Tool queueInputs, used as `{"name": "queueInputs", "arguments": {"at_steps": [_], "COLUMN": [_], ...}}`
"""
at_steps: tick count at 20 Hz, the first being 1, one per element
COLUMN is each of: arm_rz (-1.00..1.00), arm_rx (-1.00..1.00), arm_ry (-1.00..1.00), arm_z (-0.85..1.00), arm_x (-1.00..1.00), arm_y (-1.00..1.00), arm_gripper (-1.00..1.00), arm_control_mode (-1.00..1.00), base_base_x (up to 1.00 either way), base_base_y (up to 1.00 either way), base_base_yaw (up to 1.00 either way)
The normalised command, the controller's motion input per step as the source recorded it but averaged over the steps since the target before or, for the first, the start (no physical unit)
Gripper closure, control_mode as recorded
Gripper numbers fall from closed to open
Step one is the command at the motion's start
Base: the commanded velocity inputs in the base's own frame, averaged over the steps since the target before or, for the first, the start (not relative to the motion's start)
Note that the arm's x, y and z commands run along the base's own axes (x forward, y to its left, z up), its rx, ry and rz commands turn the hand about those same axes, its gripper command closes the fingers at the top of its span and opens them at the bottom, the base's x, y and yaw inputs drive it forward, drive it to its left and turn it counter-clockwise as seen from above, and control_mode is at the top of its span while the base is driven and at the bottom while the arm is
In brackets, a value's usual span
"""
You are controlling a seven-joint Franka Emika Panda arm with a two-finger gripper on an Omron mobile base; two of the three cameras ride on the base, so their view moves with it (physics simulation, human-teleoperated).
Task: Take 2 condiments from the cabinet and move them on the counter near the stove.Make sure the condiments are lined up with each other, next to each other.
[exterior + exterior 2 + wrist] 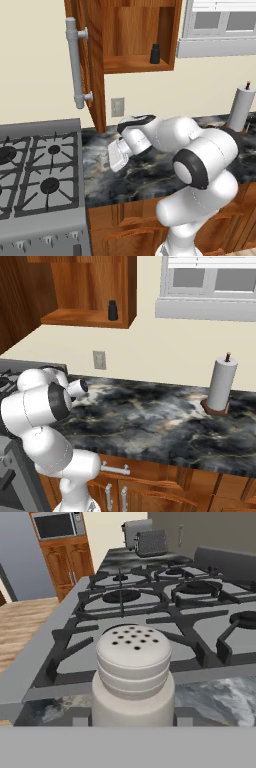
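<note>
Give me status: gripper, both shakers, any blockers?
Gripper low at the light grey shaker by the stove; grip state unclear. Black shaker on the cabinet shelf. Counter path looks clear.

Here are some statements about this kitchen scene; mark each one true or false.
1. A black shaker stands on the cabinet shelf. True.
2. The cabinet door is shut. False: it is swung open.
3. The light grey shaker is beside the stove, over the counter. True.
4. The paper-towel roll lies on its side. False: it stands upright on its stand.
5. Both shakers are on the counter. False: the black one remains in the cabinet.
</note>
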Motion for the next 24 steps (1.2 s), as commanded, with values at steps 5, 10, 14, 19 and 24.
{"name": "queueInputs", "arguments": {"at_steps": [5,10,14,19,24], "arm_rz": [0.00,0.00,0.00,0.00,0.00], "arm_rx": [0.00,0.01,0.00,0.00,0.00], "arm_ry": [0.00,0.00,0.00,0.00,0.00], "arm_z": [-0.01,0.00,-0.13,-0.22,-0.27], "arm_x": [0.20,0.26,0.26,0.26,0.22], "arm_y": [0.00,0.01,0.11,0.14,0.11], "arm_gripper": [1.00,1.00,1.00,1.00,1.00], "arm_control_mode": [-1.00,-1.00,-1.00,-1.00,-1.00], "base_base_x": [0.00,0.00,0.00,0.00,0.00], "base_base_y": [0.00,0.00,0.00,0.00,0.00], "base_base_yaw": [0.00,0.00,0.00,0.00,0.00]}}
